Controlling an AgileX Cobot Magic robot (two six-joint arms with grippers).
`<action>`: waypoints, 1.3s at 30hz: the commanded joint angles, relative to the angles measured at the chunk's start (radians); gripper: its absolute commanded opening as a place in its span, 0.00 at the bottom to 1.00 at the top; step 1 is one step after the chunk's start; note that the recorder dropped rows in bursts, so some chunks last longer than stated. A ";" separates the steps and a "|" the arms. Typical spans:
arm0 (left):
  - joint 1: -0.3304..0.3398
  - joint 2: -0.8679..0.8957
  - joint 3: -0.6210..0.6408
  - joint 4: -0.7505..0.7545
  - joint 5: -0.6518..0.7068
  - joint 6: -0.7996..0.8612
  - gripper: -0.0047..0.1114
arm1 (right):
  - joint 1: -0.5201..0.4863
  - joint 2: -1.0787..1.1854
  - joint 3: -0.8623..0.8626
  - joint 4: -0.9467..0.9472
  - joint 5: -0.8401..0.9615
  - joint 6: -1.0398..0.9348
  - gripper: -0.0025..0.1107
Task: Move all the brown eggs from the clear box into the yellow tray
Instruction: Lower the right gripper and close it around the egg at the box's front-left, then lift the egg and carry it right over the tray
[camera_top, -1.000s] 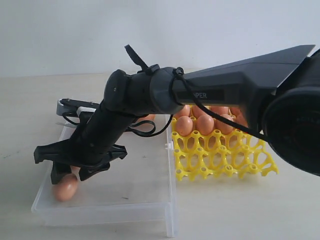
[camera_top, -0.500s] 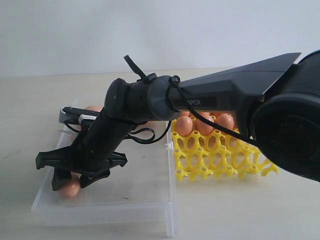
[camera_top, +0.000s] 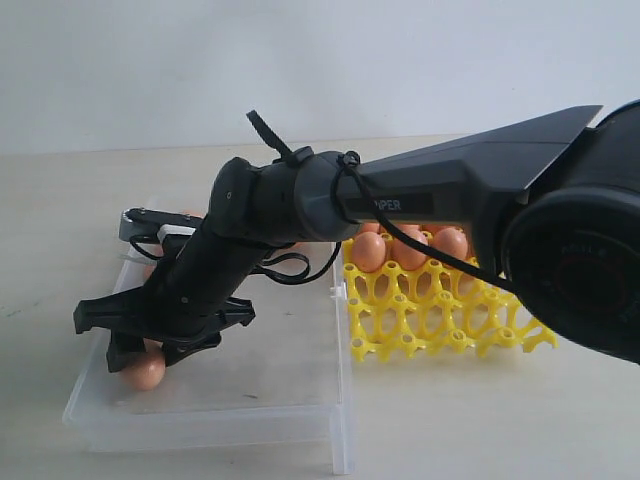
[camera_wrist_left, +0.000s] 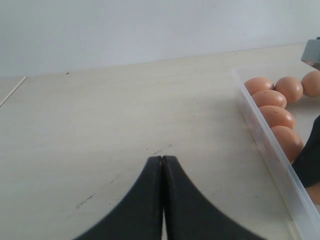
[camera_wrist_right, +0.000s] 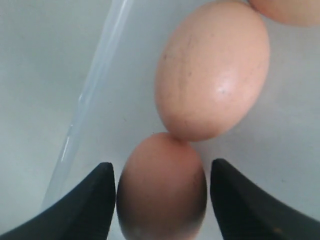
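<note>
Right gripper (camera_wrist_right: 161, 165) released, straddling brown egg (camera_wrist_right: 162, 195) in near-left corner of clear box (camera_top: 250, 400); yellow tray (camera_top: 440, 320) just beside box. Left gripper (camera_wrist_left: 162, 160) clenched above worktop (camera_wrist_left: 100, 125), outside box wall

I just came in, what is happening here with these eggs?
The right claw reaches across into the clear box and stands open around one brown egg, not yet gripping it. Beside it in the box lie other eggs. The yellow tray already holds several eggs. The left claw is shut, over the table outside the box.
</note>
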 joint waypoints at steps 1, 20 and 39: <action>0.001 -0.006 -0.004 -0.003 -0.014 -0.004 0.04 | 0.002 0.008 -0.004 -0.018 -0.028 -0.010 0.52; 0.001 -0.006 -0.004 -0.003 -0.014 -0.004 0.04 | 0.002 0.008 -0.004 -0.018 -0.028 -0.052 0.17; 0.001 -0.006 -0.004 -0.003 -0.014 -0.004 0.04 | 0.000 -0.217 0.184 -0.188 -0.316 -0.090 0.02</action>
